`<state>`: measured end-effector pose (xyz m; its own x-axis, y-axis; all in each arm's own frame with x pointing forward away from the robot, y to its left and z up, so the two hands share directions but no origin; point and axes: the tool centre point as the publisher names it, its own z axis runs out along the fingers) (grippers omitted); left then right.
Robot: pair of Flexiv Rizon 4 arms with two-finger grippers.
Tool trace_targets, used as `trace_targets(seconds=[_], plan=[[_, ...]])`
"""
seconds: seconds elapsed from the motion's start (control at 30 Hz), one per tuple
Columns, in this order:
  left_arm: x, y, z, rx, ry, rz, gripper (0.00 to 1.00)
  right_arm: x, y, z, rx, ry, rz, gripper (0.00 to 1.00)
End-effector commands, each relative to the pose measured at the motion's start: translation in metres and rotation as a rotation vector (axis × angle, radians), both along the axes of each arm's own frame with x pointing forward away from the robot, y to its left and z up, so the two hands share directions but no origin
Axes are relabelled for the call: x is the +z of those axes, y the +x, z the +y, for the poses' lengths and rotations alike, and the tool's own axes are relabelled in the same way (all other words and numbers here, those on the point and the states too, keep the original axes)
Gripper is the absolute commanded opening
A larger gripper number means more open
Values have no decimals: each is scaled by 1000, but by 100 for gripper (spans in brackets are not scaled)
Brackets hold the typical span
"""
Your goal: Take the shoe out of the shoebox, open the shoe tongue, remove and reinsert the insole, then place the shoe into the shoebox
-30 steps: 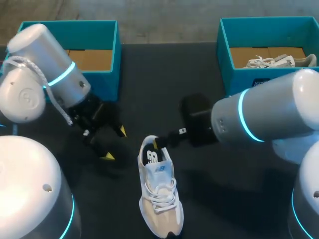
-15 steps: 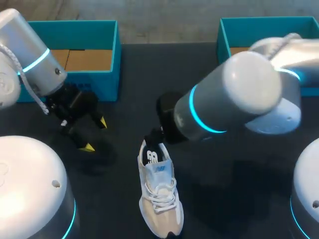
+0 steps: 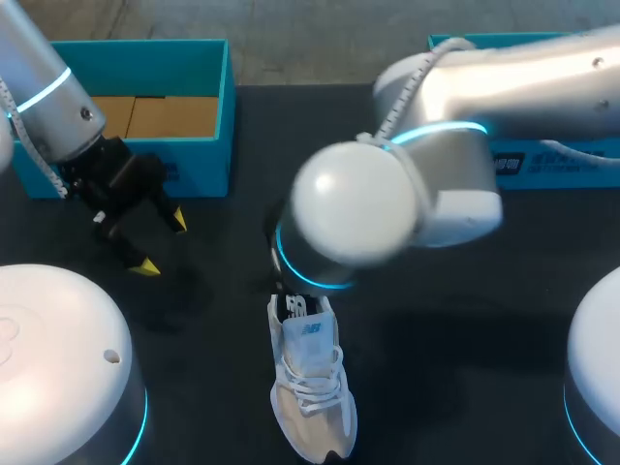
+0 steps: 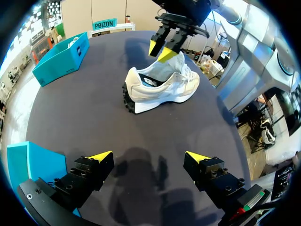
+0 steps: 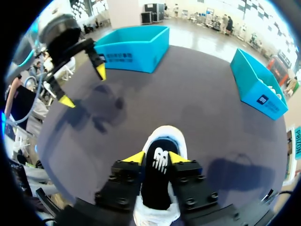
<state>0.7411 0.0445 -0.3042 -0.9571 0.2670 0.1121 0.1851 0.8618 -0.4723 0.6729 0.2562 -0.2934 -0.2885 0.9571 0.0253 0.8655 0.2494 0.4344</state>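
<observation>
Hovering the right gripper (image 5: 156,157) directly over the heel opening of the white shoe (image 3: 310,383), yellow tips narrowly parted on either side of the black insole (image 5: 160,163); cannot tell whether touching the collar. Reaches in with the right arm (image 3: 387,194) across the middle of the dark table (image 3: 465,320), hiding that gripper from the head view. Has the shoe standing sole down near the table's front middle, laced, toe toward the robot, outside both boxes. Holds the left gripper (image 3: 163,244) spread wide with nothing between its fingers, above bare table just in front of the left teal shoebox (image 3: 145,53), well apart from the shoe. Shows the right teal shoebox (image 3: 552,165) at the table's far right.
</observation>
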Motion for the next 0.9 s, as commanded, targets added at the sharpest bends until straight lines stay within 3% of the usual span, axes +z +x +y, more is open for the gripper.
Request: trace_targets(seconds=[0.03, 0.1, 0.13, 0.33, 0.6, 0.9], plan=[[1, 0, -1, 0, 4, -1, 100, -11, -5, -1, -184, -150, -75, 11], [1, 0, -1, 0, 4, -1, 100, -4, -4, -8, -205, -163, -90, 9], [1, 0, -1, 0, 4, -1, 100, 0, -3, -12, -211, -164, -94, 0], [1, 0, -1, 0, 4, -1, 100, -3, -5, -23, -215, -119, -82, 0], [1, 0, -1, 0, 4, -1, 100, -19, -15, -5, -184, -69, -30, 0], [1, 0, -1, 0, 4, -1, 100, -19, -15, -5, -184, -69, -30, 0]])
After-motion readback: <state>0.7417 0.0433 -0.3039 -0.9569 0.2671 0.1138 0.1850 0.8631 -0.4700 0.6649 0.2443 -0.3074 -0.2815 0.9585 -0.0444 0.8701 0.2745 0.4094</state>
